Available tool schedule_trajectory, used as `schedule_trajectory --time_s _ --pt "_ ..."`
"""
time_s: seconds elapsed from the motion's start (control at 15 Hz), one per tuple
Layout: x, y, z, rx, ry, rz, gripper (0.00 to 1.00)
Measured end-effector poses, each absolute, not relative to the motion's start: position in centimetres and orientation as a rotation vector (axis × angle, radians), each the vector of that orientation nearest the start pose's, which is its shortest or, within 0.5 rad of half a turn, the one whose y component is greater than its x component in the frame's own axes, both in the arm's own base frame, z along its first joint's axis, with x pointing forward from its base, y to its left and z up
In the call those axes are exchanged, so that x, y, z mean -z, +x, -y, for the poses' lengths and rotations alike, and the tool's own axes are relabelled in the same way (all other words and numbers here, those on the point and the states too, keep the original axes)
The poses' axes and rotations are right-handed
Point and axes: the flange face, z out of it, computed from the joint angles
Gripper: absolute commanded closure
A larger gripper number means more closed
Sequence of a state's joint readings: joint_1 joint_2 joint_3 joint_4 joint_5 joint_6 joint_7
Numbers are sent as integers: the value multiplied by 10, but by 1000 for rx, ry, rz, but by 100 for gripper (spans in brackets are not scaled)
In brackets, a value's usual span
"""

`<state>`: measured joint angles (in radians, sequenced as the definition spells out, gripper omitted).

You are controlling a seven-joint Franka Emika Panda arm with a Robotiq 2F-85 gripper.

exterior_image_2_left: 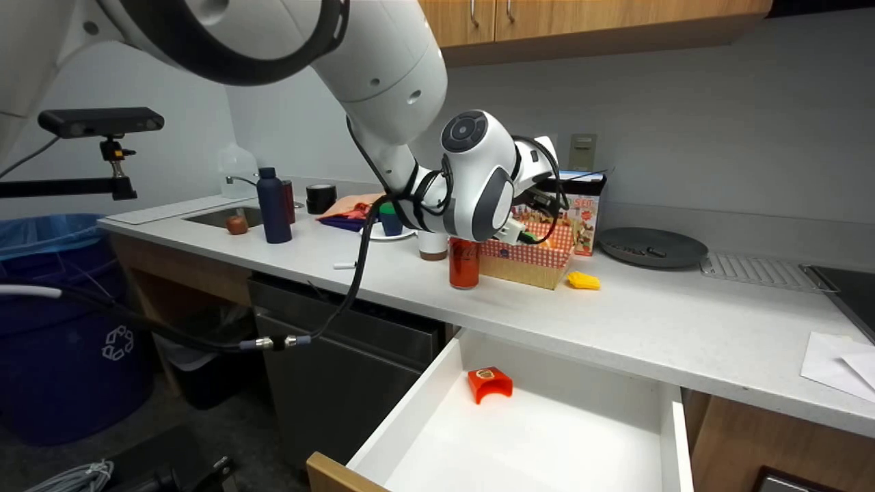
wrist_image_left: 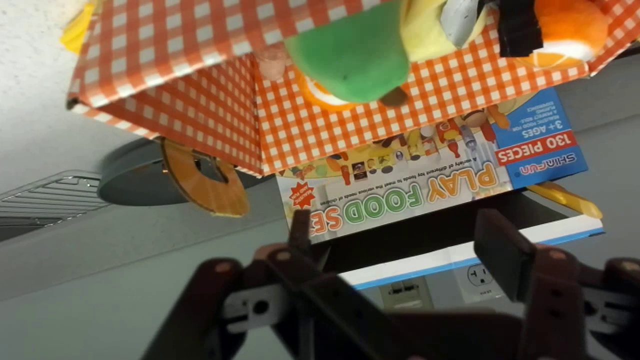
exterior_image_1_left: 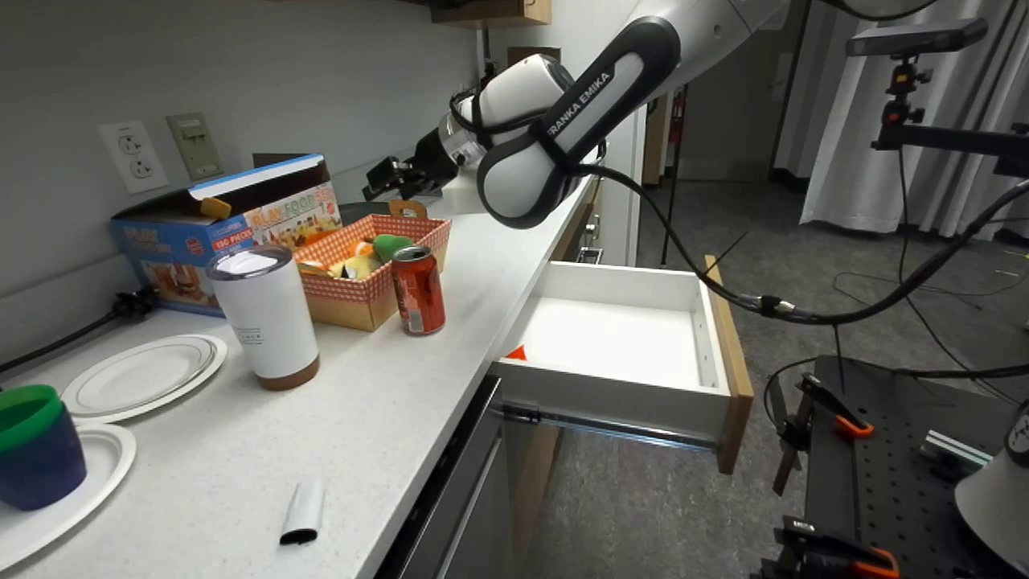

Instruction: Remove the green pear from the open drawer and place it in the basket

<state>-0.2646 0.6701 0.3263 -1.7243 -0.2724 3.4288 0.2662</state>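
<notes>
Basket (wrist_image_left: 280,125) common to all three views, closest in wrist view

In an exterior view, the basket (exterior_image_1_left: 354,310) stands on the worktop (exterior_image_1_left: 386,394), and the pear (exterior_image_1_left: 392,246) lies in it, among other foods (exterior_image_1_left: 362,264). Behind the basket is the box (exterior_image_1_left: 273,225). Before the basket stand the tumbler (exterior_image_1_left: 269,330), on the left, and the can (exterior_image_1_left: 420,293), on the right. Further left are plates (exterior_image_1_left: 145,374), and the nearest one carries a cup (exterior_image_1_left: 40,454). In an exterior view, the pan (exterior_image_2_left: 653,242) lies to the right of the basket, then comes the rack (exterior_image_2_left: 759,270). The drawer (exterior_image_2_left: 560,437) stands out below the worktop, with a carton (exterior_image_2_left: 487,383) near its left back corner.
</notes>
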Motion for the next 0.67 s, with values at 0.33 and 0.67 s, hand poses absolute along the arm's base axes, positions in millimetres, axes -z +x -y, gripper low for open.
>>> schedule_trajectory --time_s 0.33,0.67 --pt "-373 710 -31 1459 -2493 -80 0" --pt "-420 683 -31 1428 -2601 -36 0"
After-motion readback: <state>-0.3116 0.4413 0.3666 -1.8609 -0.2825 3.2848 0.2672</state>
